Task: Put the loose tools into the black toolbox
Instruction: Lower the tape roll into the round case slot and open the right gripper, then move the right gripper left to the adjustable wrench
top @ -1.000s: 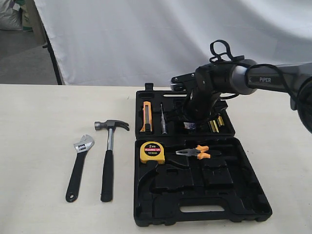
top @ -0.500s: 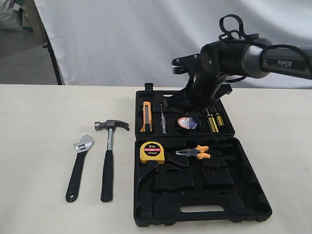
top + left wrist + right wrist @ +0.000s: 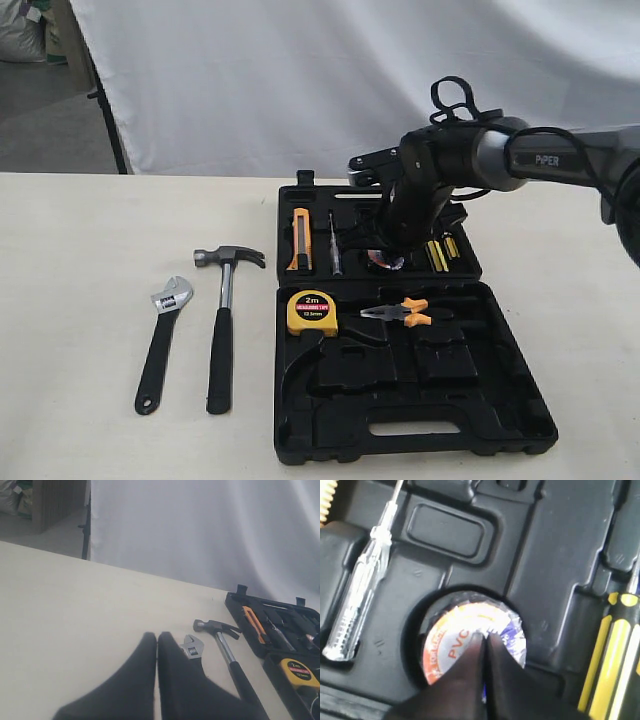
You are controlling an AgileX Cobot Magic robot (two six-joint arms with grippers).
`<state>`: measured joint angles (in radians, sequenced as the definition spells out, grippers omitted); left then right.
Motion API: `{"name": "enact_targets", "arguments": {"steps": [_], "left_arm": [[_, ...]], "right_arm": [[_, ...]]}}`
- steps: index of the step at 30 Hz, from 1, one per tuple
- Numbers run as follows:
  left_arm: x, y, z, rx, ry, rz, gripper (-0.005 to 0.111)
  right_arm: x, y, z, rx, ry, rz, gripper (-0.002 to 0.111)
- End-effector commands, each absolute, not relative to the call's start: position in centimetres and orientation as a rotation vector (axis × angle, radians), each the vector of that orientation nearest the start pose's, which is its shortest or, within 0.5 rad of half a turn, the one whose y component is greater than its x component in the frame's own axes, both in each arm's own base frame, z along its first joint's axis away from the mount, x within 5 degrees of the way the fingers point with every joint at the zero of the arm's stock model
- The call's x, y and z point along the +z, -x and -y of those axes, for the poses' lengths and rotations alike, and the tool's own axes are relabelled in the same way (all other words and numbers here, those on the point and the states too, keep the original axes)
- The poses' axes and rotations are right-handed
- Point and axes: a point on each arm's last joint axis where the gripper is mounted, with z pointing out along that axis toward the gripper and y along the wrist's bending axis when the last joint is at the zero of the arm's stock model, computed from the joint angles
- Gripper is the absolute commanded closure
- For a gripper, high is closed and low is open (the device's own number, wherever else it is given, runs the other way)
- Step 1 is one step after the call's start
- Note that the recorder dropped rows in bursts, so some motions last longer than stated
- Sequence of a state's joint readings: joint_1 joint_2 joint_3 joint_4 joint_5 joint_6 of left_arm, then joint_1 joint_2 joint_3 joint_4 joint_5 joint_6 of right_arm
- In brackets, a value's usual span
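Right end effector (image 3: 483,641), fingertips pressed together on nothing, hangs right over the tape roll (image 3: 445,645). That roll sits in a round recess of the black toolbox (image 3: 500,410).

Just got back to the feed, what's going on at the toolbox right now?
The right gripper is shut and poised right over the tape roll, which sits in its round recess in the far half of the open black toolbox; I can't tell if it touches the roll. The left gripper is shut too, holding nothing, above the table near the adjustable wrench. The wrench and the claw hammer lie on the table beside the box, not yet packed.
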<state>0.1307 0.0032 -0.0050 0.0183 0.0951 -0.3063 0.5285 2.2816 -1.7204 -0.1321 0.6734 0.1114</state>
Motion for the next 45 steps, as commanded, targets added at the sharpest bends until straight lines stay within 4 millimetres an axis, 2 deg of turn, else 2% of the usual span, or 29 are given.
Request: {"name": "enact_targets", "arguments": {"steps": [1, 12, 18, 22, 27, 31, 39, 41, 45], "left_arm": [[20.8, -5.5, -0.9, -0.103, 0.346, -1.526, 0.106], [20.8, -5.5, -0.9, -0.103, 0.346, -1.526, 0.106], [20.8, -5.5, -0.9, -0.103, 0.346, -1.526, 0.106], [20.8, -5.5, -0.9, -0.103, 0.346, -1.526, 0.106], [20.8, -5.5, -0.9, -0.103, 0.346, -1.526, 0.106], [20.8, -5.5, -0.9, -0.103, 0.346, -1.526, 0.106], [20.8, -5.5, -0.9, -0.103, 0.346, -1.526, 0.106], [20.8, -5.5, -0.9, -0.103, 0.346, -1.526, 0.106], [20.8, -5.5, -0.9, -0.103, 0.346, -1.526, 0.106]], "right_arm": [[13.3, -42.3, -23.6, 0.039, 0.681, -2.618, 0.109], [14.4, -42.6, -23.8, 0.039, 0.673, -2.616, 0.109], [14.5, -42.6, -24.1, 0.107, 0.626, -2.618, 0.109], [13.9, -42.4, -24.5, 0.111, 0.657, -2.616, 0.109], [11.9, -42.5, -24.4, 0.086, 0.698, -2.643, 0.109], [12.2, -42.5, -24.3, 0.083, 0.700, -2.640, 0.109], [14.5, -42.4, -24.3, 0.095, 0.688, -2.605, 0.109], [16.0, -42.4, -24.2, 0.100, 0.694, -2.573, 0.109], [20.6, -41.6, -23.6, 0.128, 0.655, -2.525, 0.109]]}}
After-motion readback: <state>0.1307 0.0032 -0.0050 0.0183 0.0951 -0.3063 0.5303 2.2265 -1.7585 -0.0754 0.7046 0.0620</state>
